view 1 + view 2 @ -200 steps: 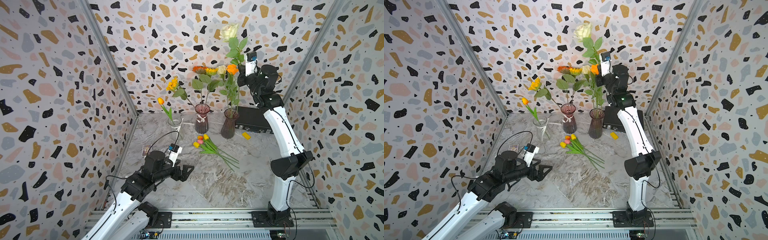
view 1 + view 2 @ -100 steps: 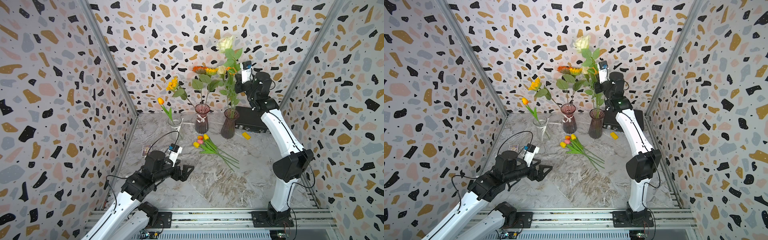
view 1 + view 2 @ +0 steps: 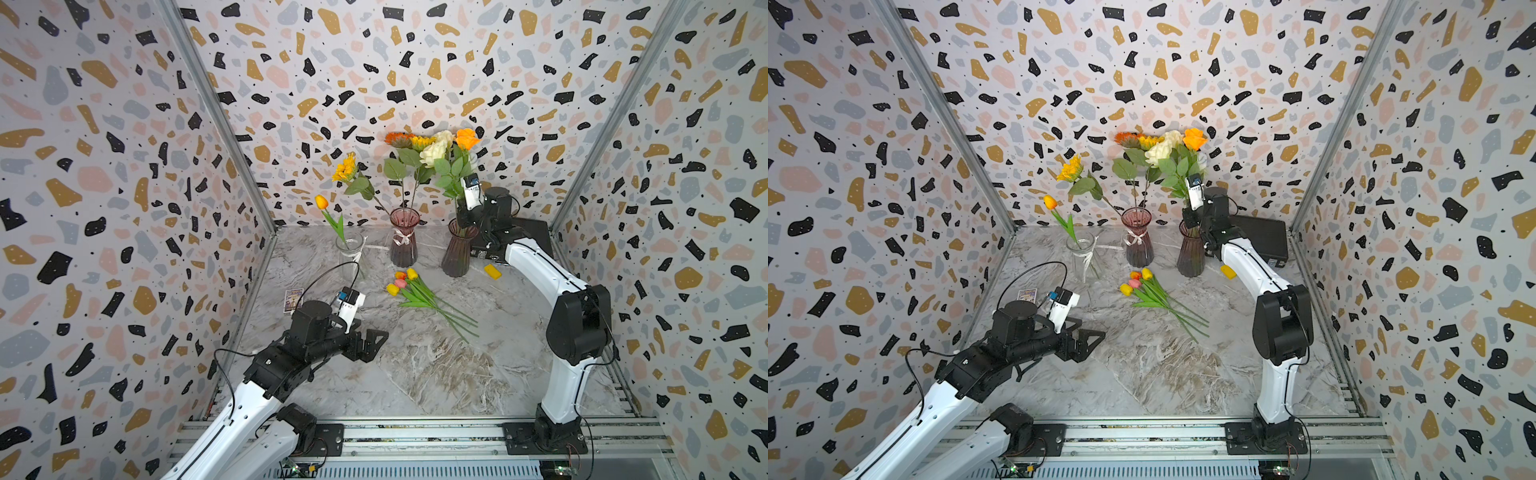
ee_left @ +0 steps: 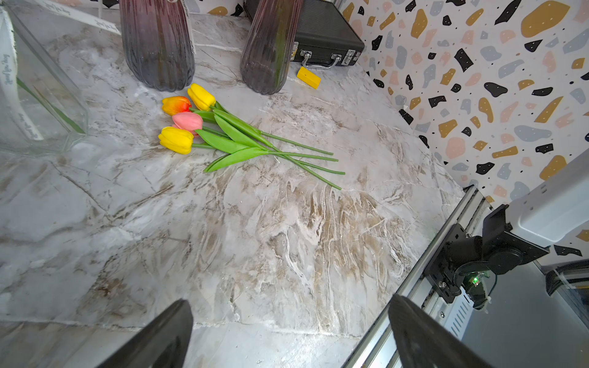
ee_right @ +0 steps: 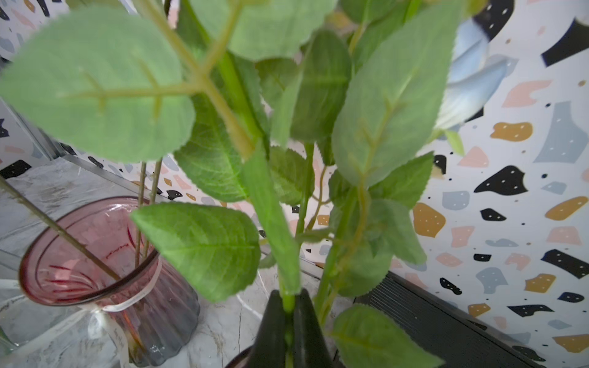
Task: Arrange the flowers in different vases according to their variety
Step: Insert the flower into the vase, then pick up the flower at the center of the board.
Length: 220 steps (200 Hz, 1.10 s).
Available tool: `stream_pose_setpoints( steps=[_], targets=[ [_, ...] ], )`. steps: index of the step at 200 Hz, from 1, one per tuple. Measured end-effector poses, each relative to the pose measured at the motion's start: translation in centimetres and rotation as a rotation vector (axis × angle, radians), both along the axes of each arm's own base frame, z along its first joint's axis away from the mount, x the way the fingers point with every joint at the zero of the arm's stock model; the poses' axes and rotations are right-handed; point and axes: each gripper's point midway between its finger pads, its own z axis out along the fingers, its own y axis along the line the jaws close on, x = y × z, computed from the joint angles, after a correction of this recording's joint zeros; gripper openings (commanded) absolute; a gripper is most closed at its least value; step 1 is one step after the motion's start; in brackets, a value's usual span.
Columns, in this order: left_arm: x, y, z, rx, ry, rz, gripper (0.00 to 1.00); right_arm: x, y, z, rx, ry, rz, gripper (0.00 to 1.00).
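The flowers [image 3: 432, 153] fall into four groups in both top views. Three sunflowers [image 3: 345, 168] lean out of the ribbed pink vase [image 3: 403, 245] with the white ribbon bow, which stands at the centre of the back edge of the surface [image 3: 415, 374]. One orange tulip [image 3: 321, 202] leans in the clear vase [image 3: 349, 253] just left of it. The roses [image 3: 465, 139], cream, white and orange, rise from the darker ribbed vase [image 3: 457, 253] to its right. Four loose tulips [image 3: 401, 284], two yellow, one orange and one pink, lie flat on the surface in front of the two ribbed vases. Their blooms point toward the vases and their stems toward the lower right of the frame.

The right gripper [image 3: 462, 218] hangs just above the mouth of the darker ribbed vase, among the rose leaves. In the right wrist view its fingertips are pressed together on a green rose stem [image 5: 271, 216], pinching it right over the vase rim. A white rose tops that stem.

The left gripper [image 3: 372, 343] hovers well above the surface at centre left of the frame, jaws spread wide and holding nothing. The loose tulips lie well apart from it, up and to the right.

A black case [image 3: 528, 237] sits in the back right corner behind the right arm. A small yellow block [image 3: 492, 271] lies just in front of it, and a card [image 3: 294, 300] lies near the left wall.
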Motion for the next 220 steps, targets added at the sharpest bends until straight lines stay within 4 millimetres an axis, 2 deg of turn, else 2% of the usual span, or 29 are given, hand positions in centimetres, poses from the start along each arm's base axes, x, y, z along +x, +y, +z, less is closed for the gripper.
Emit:
stream_pose_setpoints(
  steps=[22, 36, 47, 79, 114, 177, 220],
  targets=[
    [0.0, 0.0, 0.0, 0.0, -0.001, 0.001, 1.0, 0.0, -0.2, 0.2, 0.007, -0.005, -0.014, 0.37],
    [0.0, 0.0, 0.0, 0.0, 0.0, 0.001, 1.0, -0.1, -0.4, 0.5, 0.006, -0.013, -0.024, 0.46],
    [0.0, 0.0, 0.0, 0.0, -0.001, 0.001, 1.0, -0.3, -0.6, 0.7, -0.001, -0.019, -0.025, 0.51],
    [0.0, 0.0, 0.0, 0.0, -0.001, 0.001, 1.0, -1.1, -0.9, 1.3, 0.003, -0.025, -0.029, 0.53],
    [0.0, 0.0, 0.0, 0.0, -0.002, 0.003, 1.0, -3.0, -1.6, 2.7, 0.008, -0.04, -0.032, 0.53],
    [0.1, 0.3, 0.5, -0.007, -0.018, 0.02, 1.0, -8.9, -3.8, 7.1, 0.03, -0.116, -0.04, 0.53],
    [0.0, 0.3, 0.6, -0.015, -0.02, 0.024, 1.0, -12.9, -5.2, 9.2, 0.032, -0.148, -0.039, 0.53]
  ],
)
